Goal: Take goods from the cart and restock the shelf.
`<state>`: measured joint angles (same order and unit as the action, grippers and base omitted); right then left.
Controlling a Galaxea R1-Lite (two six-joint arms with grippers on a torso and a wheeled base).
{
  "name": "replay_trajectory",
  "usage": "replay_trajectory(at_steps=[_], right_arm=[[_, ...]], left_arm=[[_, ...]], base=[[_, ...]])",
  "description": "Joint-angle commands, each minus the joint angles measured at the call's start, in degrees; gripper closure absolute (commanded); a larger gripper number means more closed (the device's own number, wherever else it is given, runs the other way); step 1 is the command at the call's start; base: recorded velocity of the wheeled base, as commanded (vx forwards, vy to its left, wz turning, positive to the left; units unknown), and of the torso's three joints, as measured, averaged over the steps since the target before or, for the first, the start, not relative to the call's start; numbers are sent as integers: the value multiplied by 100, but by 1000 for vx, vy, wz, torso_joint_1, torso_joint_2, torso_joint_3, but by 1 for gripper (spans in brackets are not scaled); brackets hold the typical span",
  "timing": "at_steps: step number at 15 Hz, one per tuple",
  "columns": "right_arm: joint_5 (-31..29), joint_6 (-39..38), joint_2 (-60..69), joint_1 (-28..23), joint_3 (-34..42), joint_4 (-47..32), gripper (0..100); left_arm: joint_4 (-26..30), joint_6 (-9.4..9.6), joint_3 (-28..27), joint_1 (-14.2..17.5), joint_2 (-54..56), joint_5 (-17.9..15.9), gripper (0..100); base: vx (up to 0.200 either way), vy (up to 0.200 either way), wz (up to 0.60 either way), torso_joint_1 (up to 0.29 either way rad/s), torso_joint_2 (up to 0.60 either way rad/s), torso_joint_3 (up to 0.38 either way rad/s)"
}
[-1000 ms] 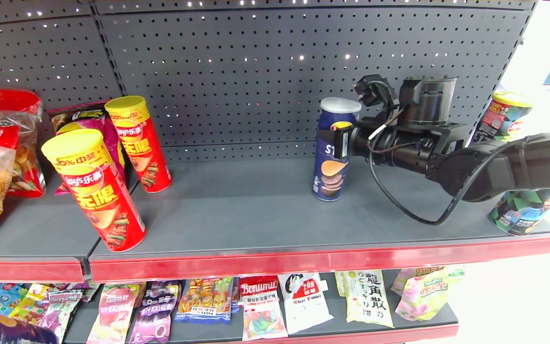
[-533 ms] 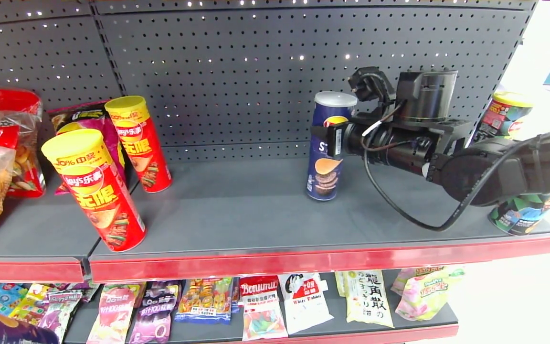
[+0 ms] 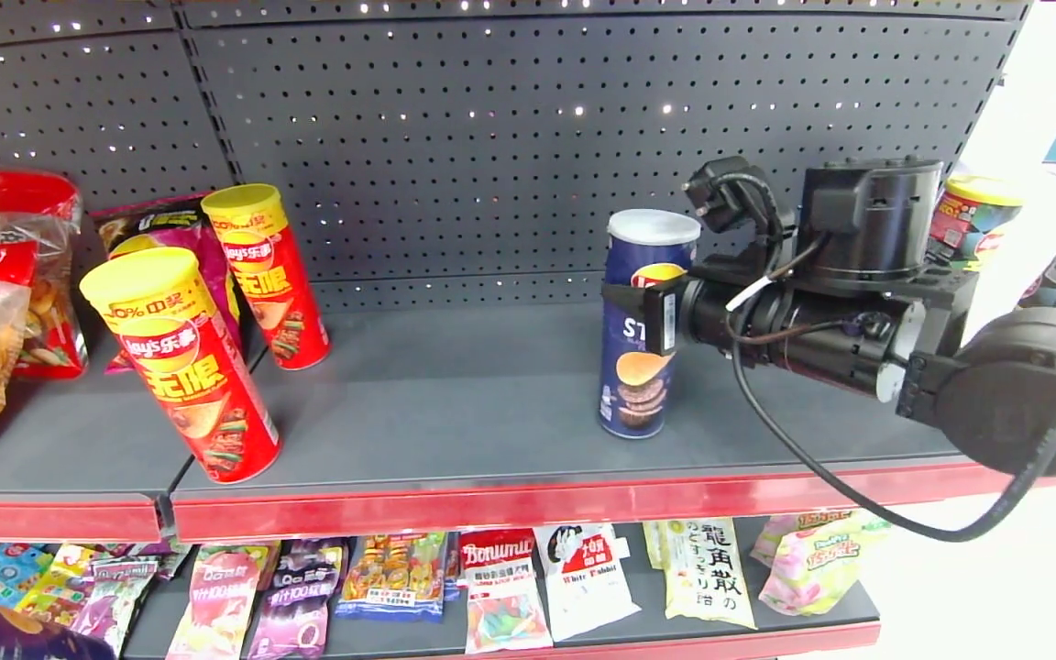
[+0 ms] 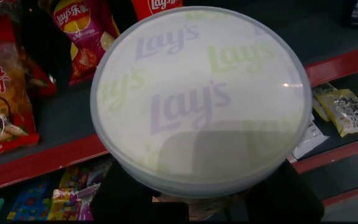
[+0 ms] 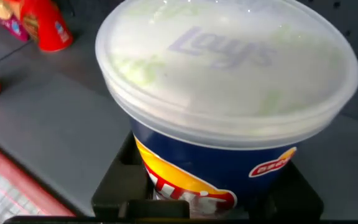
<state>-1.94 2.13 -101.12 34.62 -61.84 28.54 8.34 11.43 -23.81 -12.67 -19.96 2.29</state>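
The right tool point(image 3: 635, 316), clamped on the tall blue crisp can point(image 3: 640, 385), has pulled it toward the grey shelf's point(image 3: 455, 403) front edge and is still pulling. The left tool point(image 4: 207, 208) apparently grips another clear-lidded can point(image 4: 201, 99).

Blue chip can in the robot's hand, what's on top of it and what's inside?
A pale plastic lid caps the blue chip can, which the right gripper holds around its middle. The lid and walls hide whatever is inside.

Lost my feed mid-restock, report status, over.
Right gripper shut on blue can, upright near shelf front edge. Left gripper shut on second can, lid toward its camera. Red cans stand apart, off left.
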Motion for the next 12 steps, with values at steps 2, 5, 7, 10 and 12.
replay_trajectory(at_steps=[2,5,7,10,12], right_arm=[[-79,-11,330,159,296,20,100],[-334,-213,312,440,384,20,100],[-334,-213,295,458,384,20,100],[-334,-231,286,554,384,29,100],[-334,-275,268,651,384,38,100]], left_arm=[[1,-1,25,1,9,-1,100],[1,-1,17,1,9,-1,100],[1,-1,17,1,18,8,100],[1,-1,17,1,27,-1,100],[1,-1,17,1,27,8,100]], base=[[0,0,0,0,0,0],[0,0,0,0,0,0],[0,0,0,0,0,0],[0,0,0,0,0,0],[0,0,0,0,0,0]])
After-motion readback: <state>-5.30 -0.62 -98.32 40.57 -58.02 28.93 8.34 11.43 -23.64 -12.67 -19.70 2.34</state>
